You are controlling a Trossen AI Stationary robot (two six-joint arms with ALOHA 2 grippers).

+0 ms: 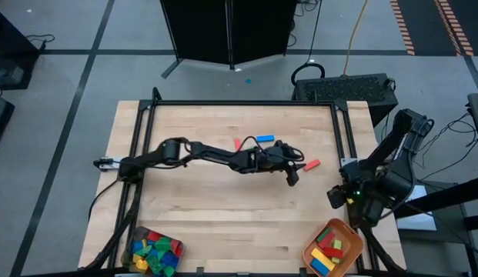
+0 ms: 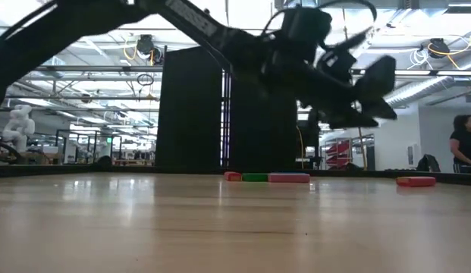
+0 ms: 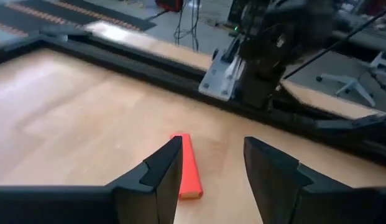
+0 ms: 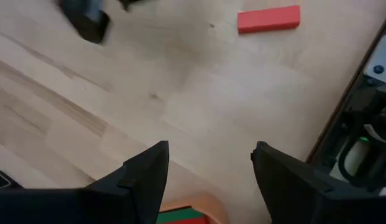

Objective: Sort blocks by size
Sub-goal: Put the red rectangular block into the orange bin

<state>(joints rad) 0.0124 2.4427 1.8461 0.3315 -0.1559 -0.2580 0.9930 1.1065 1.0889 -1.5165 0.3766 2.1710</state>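
A long red block (image 3: 188, 167) lies flat on the table just ahead of my left gripper (image 3: 211, 155), which is open and empty. In the high view this block (image 1: 312, 164) lies just right of the left gripper (image 1: 292, 175). The low view shows the left gripper (image 2: 372, 91) well above the table. A blue block (image 1: 265, 139) and a small red block (image 1: 238, 144) lie farther back. My right gripper (image 4: 208, 155) is open and empty above the table's right near part; it also shows in the high view (image 1: 336, 196).
An orange tray (image 1: 332, 246) with several blocks stands at the near right corner. A grey container (image 1: 154, 250) full of mixed blocks stands at the near left. A black frame (image 1: 239, 103) runs round the table. A person (image 2: 464, 148) stands in the room behind.
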